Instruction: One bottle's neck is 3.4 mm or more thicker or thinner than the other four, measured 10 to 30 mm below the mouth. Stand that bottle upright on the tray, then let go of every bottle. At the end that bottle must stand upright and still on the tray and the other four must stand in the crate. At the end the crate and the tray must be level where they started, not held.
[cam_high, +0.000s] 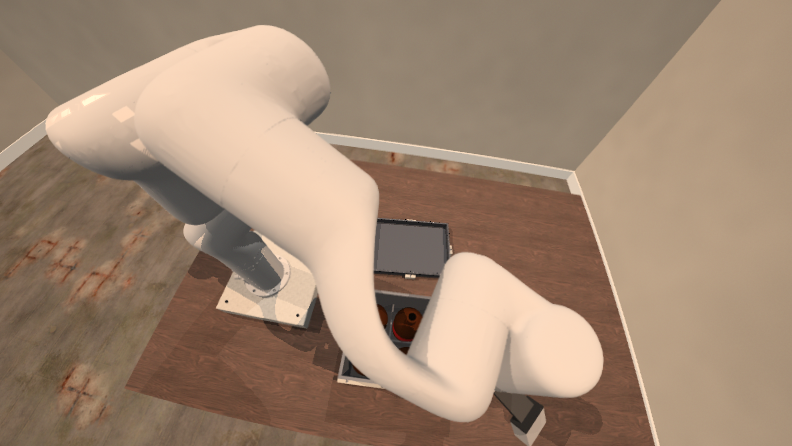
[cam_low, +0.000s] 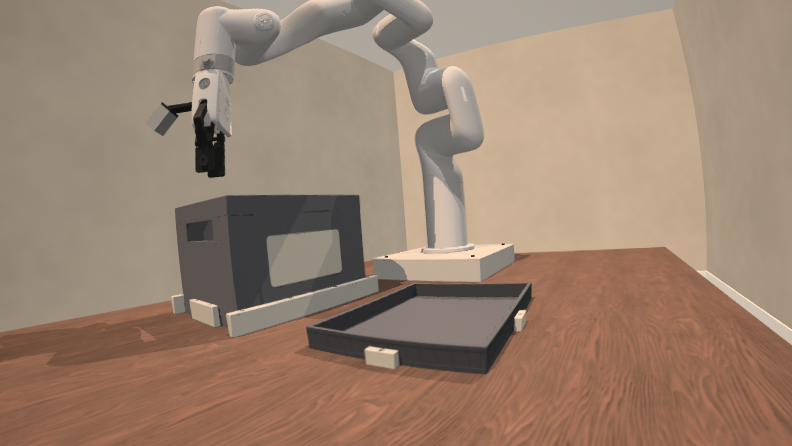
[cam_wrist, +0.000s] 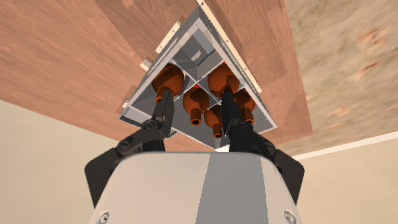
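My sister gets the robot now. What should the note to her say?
Gripper: open, holding nothing, hanging high above the crate.
Bottles: all five brown ones stand in the crate's compartments; one compartment looks vacant.
Tray: on the table beside the crate, no bottle on it.
Done: no bottle has been lifted out.
Left: find the bottle with the odd neck, stand it upright on the tray, let go.
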